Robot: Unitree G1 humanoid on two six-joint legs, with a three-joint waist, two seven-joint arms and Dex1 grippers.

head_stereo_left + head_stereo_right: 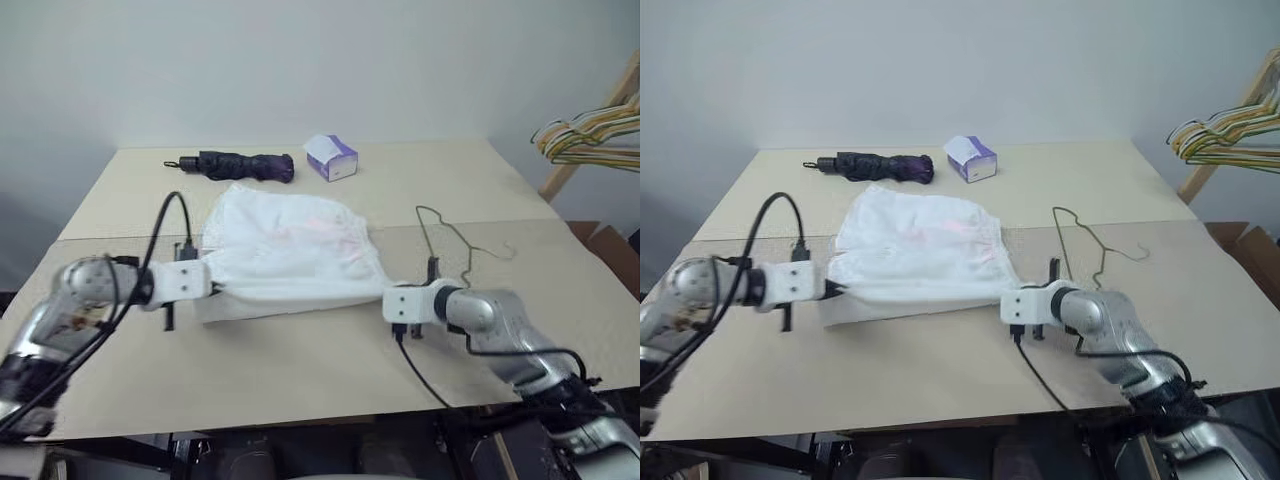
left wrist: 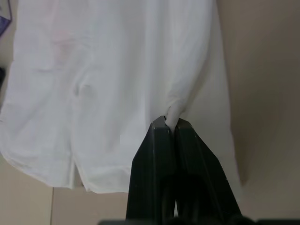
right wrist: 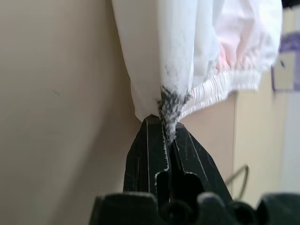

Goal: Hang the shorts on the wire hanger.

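So that the cloth is spread for hanging, the shorts [image 1: 290, 255] are pinched at opposite corners by the clenched left gripper [image 2: 171, 123] and right gripper [image 3: 164, 124]; the hanger [image 1: 455, 238] lies just beside them.

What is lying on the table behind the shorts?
Behind the shorts lie a folded dark umbrella and a white-and-purple tissue box. The table surface directly beneath the cloth is covered.

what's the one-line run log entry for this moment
left tool shut on shorts | right tool shut on shorts | wire hanger on table, unhung
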